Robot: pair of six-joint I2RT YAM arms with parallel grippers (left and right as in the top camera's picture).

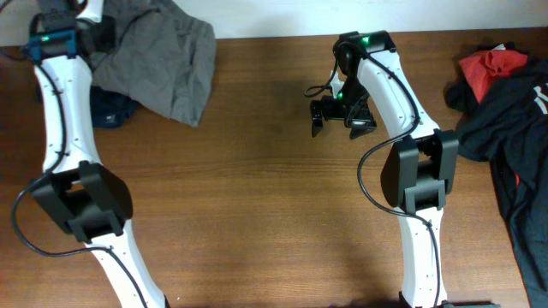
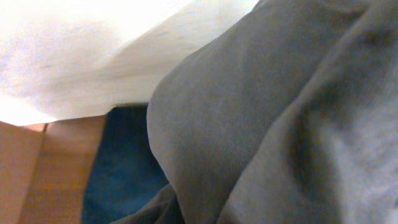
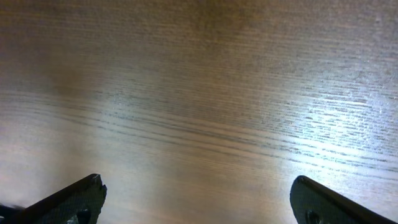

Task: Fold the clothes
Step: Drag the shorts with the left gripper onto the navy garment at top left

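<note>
At the far left corner of the table, the left pincer (image 1: 103,36) is moving with the grey garment (image 1: 167,64) held up. Its wrist view is filled with grey cloth (image 2: 261,112) and none of its fingers show, but it is clenched on the fabric.

The grey garment hangs from the left pincer at the back left. It partly covers a dark blue garment (image 1: 111,107), which shows under its near edge in the left wrist view (image 2: 124,168).

The right pincer (image 1: 340,121) hangs over bare wood near the middle of the back, well apart from any cloth. Its fingers are spread wide with nothing between them (image 3: 196,186).

A black and red heap (image 1: 505,94) waits at the right edge.

The step appears to be putting the grey garment away at the far left corner, by the dark blue one. To do it well:

- Lift enough that the blue piece is not dragged along.
- Carry it left, over the dark blue garment.
</note>
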